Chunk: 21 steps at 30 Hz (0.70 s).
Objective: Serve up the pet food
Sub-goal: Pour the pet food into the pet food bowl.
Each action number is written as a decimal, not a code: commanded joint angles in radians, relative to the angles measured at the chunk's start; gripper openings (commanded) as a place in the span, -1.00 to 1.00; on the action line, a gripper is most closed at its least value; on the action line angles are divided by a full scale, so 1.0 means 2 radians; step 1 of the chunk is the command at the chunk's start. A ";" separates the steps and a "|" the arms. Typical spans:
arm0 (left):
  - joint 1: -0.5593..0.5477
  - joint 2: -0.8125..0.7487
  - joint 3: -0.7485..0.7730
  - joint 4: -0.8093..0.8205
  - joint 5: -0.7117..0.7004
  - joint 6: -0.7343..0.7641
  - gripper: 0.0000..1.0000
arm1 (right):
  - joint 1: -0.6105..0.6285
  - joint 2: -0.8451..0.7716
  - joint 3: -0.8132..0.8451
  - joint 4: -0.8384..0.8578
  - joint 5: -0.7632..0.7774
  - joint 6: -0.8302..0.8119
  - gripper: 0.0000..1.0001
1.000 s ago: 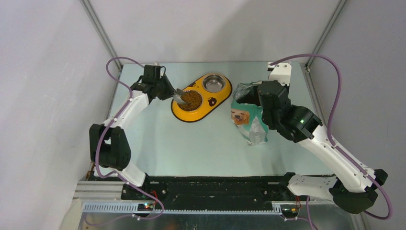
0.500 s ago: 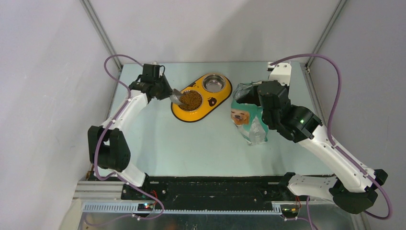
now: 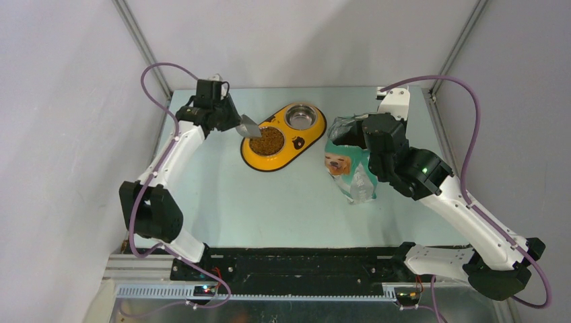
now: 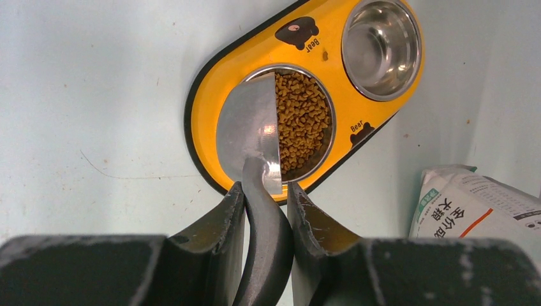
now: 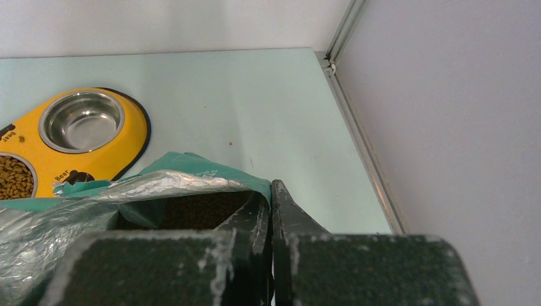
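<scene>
The left gripper [image 4: 265, 191] is clamping its two fingers narrowly around the dark handle of the metal scoop [image 4: 249, 134], and it is holding the scoop just at the far-left rim of the filled bowl. A second ago the scoop's head was sitting low over that bowl. Since then the arm has been drawing it up and back toward the table's far-left corner, so the pour looks finished. The face that the scoop is turning to the wrist camera is showing bare metal, with no pellets on it.

The pet food [image 4: 303, 121] is lying as a brown heap in the left well of the yellow bear-print feeder [image 4: 210, 108], filling most of it. The second steel bowl [image 4: 381, 48] beside it is standing empty.

Across the table [image 3: 269, 208], the right gripper [image 5: 271, 204] is keeping its fingers pressed fully together on the rim of the teal pet-food bag [image 5: 166, 185], holding the mouth up and open. It has not shifted over the last second. More brown kibble is showing inside the bag.

By my reading, one serving is already in place. What is remaining is either another scoop from the bag or setting the scoop down. Any further dip is going to need the bag mouth kept steady.
</scene>
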 commanded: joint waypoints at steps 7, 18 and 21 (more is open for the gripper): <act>-0.012 0.002 0.041 -0.015 -0.004 0.039 -1.00 | -0.004 -0.034 0.024 0.069 0.052 -0.009 -1.00; -0.024 -0.036 0.074 -0.036 -0.042 0.043 -1.00 | -0.016 0.011 0.080 -0.026 -0.010 0.010 -1.00; -0.027 -0.052 0.071 -0.034 -0.035 0.043 -1.00 | -0.029 0.040 0.120 -0.093 -0.039 0.031 -1.00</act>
